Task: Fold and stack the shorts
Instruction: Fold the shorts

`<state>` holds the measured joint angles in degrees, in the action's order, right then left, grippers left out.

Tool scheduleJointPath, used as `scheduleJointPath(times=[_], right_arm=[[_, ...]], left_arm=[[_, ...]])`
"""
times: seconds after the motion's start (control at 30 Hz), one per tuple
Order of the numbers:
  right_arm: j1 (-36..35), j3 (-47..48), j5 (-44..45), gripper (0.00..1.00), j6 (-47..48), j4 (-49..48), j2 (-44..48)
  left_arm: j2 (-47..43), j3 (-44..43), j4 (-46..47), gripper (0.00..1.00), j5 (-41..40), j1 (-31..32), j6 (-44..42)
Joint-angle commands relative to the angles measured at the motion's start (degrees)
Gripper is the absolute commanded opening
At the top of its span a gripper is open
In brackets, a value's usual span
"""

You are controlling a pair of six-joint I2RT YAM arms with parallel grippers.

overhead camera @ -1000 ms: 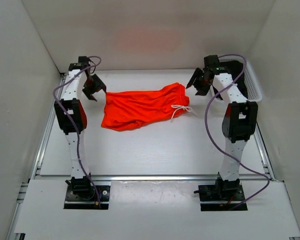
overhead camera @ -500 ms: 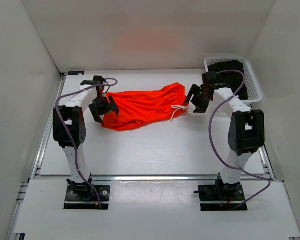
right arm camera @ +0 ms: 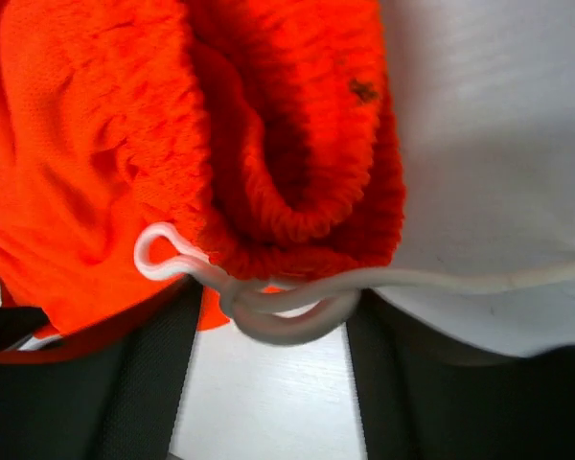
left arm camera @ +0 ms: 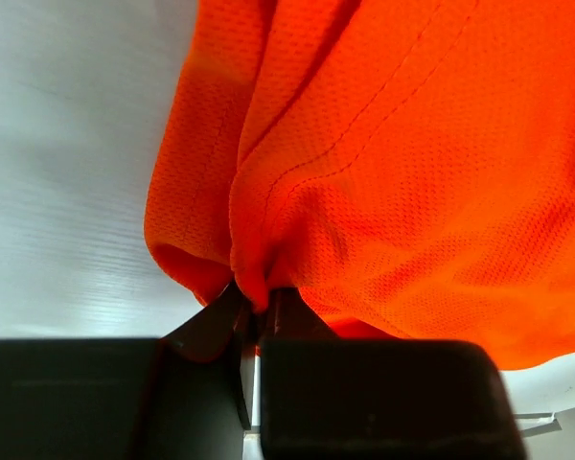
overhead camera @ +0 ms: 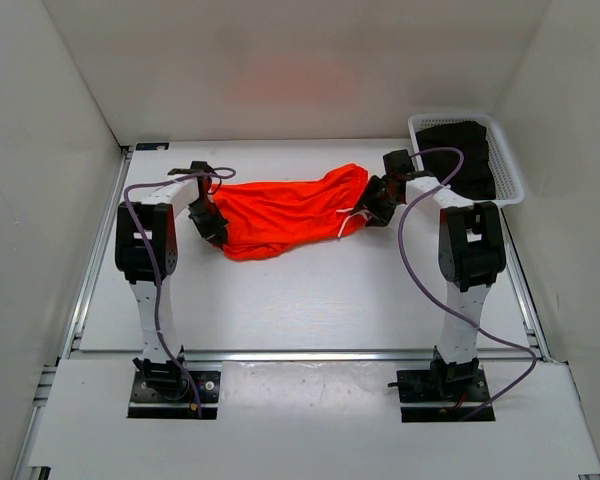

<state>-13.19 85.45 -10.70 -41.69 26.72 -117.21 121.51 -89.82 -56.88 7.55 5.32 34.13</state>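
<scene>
- shorts (overhead camera: 285, 212) lay bunched in a crumpled strip across the far middle of the worktop (overhead camera: 300, 300), waistband end to the right
- left jaws pressed together, pinching a fold of leg hem at the left end of the shorts
- right jaws spread, one either side of the white drawstring (right arm camera: 268, 311) loop, just beside the gathered waistband (right arm camera: 297, 192), not closed on either
- white basket (overhead camera: 458, 117) in the far right corner held a dark cloth (overhead camera: 470, 160)
</scene>
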Motion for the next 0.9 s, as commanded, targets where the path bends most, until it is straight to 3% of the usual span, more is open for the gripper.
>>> scheduleJointPath(times=[0.0, 0.07, 0.1, 0.2, 0.47, 0.7, 0.73, 0.77, 0.8, 0.83, 0.87], right_arm=[[0.01, -0.02, 0.15, 0.57, -3.66, -6.76, -0.03], [-0.52, -0.02, 1.73, 0.41, -3.66, -6.77, -0.04], [-0.52, -0.02, 1.73, 0.21, -3.66, -6.77, -0.04], [-1.05, -2.21, 4.63, 0.01, -3.66, -6.77, 2.41], [-3.42, -16.0, 12.45, 0.0, -1.81, -5.98, 17.16], [-4.65, -29.54, 13.25, 0.0, -2.52, -5.98, 27.45], [-4.65, -31.81, 12.73, 0.02, -2.52, -5.98, 28.6], [-4.65, -32.88, 12.72, 0.09, -2.52, -5.98, 29.66], [-5.17, -33.67, 12.2, 0.22, -2.52, -6.5, 31.23], [-5.18, -34.38, 10.98, 0.5, -2.52, -7.03, 31.86], [-5.18, -34.39, 10.96, 0.62, -2.52, -7.73, 32.48]], left_arm=[[0.57, -1.41, 2.83, 0.1, 0.71, -0.05, 0.24], [-1.79, -0.88, 2.83, 0.1, -0.6, -0.05, 0.24], [-2.5, -0.36, 2.83, 0.1, -0.61, -0.57, 0.24], [-5.22, 0.88, 2.83, 0.1, 2.02, -2.32, 0.24], [-14.37, 8.69, 2.83, 0.1, 2.64, -3.56, -0.29], [-26.91, 22.13, 2.83, 0.1, 1.51, 1.0, 0.85], [-28.34, 25.02, 3.35, 0.1, 0.89, 1.01, 1.46], [-29.57, 26.26, 3.36, 0.1, 0.89, 1.01, 1.47], [-31.06, 27.06, 3.88, 0.1, -0.51, 1.01, 1.47], [-31.07, 27.07, 3.88, 0.1, -1.04, 1.01, 1.47], [-31.07, 27.07, 3.88, 0.1, -1.05, 1.01, 1.47]])
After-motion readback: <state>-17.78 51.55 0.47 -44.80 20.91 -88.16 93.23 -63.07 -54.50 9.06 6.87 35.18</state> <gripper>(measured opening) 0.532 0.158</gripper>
